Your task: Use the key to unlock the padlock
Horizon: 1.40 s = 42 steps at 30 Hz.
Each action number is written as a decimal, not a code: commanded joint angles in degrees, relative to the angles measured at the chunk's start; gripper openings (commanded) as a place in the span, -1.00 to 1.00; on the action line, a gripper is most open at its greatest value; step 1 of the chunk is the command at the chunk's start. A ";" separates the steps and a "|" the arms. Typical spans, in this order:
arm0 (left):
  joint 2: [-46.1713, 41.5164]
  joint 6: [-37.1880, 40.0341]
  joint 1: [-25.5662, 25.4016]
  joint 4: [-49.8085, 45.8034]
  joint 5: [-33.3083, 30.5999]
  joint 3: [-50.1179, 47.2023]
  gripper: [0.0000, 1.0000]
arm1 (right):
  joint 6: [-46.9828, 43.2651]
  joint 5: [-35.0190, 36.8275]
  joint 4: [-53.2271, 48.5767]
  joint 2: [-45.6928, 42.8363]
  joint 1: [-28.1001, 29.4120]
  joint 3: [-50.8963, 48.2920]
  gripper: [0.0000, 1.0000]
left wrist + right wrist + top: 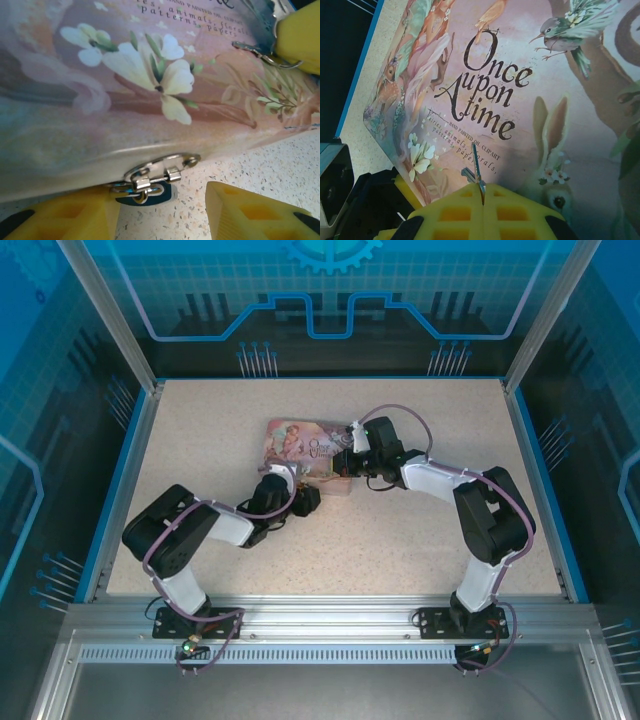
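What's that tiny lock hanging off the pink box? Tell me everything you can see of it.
The padlock is tiny, bluish with brass tints, seemingly metal. It hangs from the silver hasp on the pink tin, above the speckled table. The left gripper's yellow fingers stand either side, apart.

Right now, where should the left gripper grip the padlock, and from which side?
Pinch the padlock body by its sides, just under the hasp, coming in low over the table from the tin's front. It hangs below the tin's edge, between the left gripper's open fingers.
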 commanded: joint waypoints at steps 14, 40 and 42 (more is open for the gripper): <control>-1.48 -1.49 -0.20 -3.08 -4.17 2.46 -0.35 | -0.32 -0.40 -1.16 -0.04 0.71 -1.09 -1.00; -15.12 -21.51 -3.15 -23.39 -5.36 9.31 -0.81 | -9.79 -6.85 2.11 -30.73 1.27 -29.49 -1.00; -15.12 -24.23 -3.24 -23.15 -4.16 9.36 -0.82 | -9.80 -6.56 4.65 -29.55 2.10 -30.47 -1.00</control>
